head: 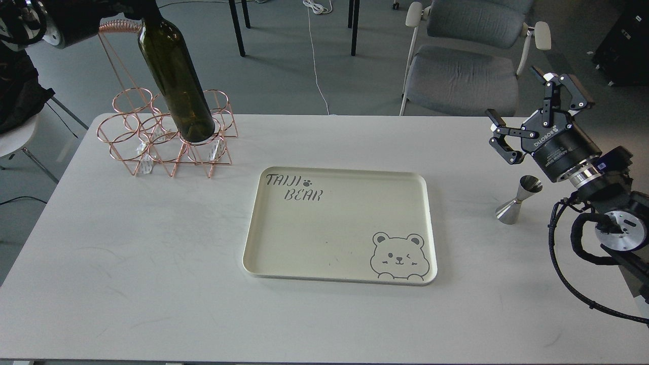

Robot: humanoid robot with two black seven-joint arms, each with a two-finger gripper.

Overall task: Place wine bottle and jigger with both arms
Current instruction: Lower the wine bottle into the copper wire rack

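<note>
Upper left of frame: I have the wine bottle [176, 81] tilted, its base above the copper wire rack [167, 134].
Left gripper: mostly out of frame at the bottle's neck; I cannot tell its grip.
Right gripper [527, 109]: fingers spread, holding nothing, held high beyond the jigger [518, 198].
Jigger: upright on the table [152, 279], right of the cream tray [338, 225].
Tray: bare, probably the drop spot.

Dark green wine bottle [175, 76] tilted, base above wire rack; steel jigger [518, 198] upright on table.
</note>
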